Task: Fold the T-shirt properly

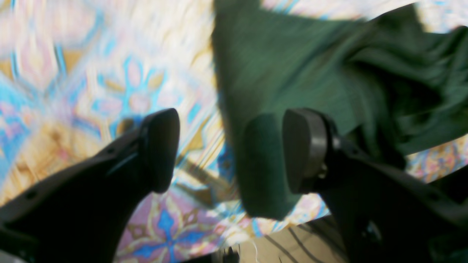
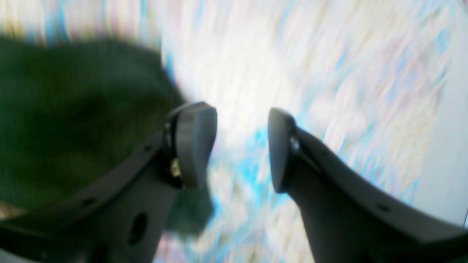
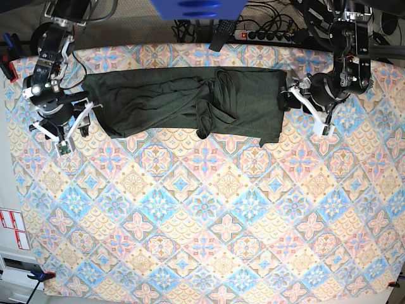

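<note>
The dark olive-green T-shirt [image 3: 164,101] lies stretched across the far part of the table, with bunched folds near its middle. My left gripper [image 3: 302,109] is at the shirt's right edge, open and empty. In the left wrist view the left gripper [image 1: 232,146] has one finger over the T-shirt [image 1: 292,65] and the other over the cloth. My right gripper [image 3: 65,130] is at the shirt's left end, open and empty. In the blurred right wrist view the right gripper [image 2: 237,146] hangs over the cloth, with the T-shirt [image 2: 73,109] behind its left finger.
A patterned tablecloth [image 3: 202,215] covers the table. A power strip [image 3: 272,35] and cables lie beyond the far edge. A blue object [image 3: 199,7] is at the top. The table edge and floor [image 1: 292,248] show below the left gripper.
</note>
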### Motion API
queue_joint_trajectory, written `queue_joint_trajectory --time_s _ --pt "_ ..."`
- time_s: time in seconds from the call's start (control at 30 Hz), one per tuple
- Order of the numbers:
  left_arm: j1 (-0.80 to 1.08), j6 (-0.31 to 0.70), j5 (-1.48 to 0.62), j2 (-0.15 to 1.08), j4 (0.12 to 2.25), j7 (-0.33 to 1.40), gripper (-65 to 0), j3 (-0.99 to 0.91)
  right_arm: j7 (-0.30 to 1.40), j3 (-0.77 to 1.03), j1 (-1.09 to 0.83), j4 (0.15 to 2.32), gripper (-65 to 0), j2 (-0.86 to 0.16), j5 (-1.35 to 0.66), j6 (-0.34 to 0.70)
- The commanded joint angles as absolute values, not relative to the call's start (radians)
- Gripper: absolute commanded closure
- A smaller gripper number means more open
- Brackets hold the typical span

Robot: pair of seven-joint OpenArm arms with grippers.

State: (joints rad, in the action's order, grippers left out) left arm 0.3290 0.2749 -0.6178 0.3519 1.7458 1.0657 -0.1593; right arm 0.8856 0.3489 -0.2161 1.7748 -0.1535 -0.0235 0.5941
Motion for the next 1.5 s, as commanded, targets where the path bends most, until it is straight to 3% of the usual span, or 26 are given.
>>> queue_joint_trajectory --time_s 0.0,0.2,0.47,1.47 --pt "0.32 0.278 -0.61 0.363 1.755 1.053 -44.7 -0.16 0.908 0.354 -0.228 1.765 -26.7 -0.163 -0.018 0.593" --pt "0.32 0.28 -0.541 0.36 1.751 1.053 -44.7 -0.157 0.917 0.354 -0.226 1.682 -27.1 -0.163 -0.119 0.593" --pt "0.318 0.282 -0.539 0.36 1.753 1.053 -44.7 -0.157 0.914 0.355 -0.179 1.538 -39.2 -0.177 -0.315 0.593" --pt "0.318 0.283 -0.547 0.36 1.755 1.053 -44.7 -0.156 0.912 0.193 -0.186 1.446 -39.3 -0.174 -0.32 0.593"
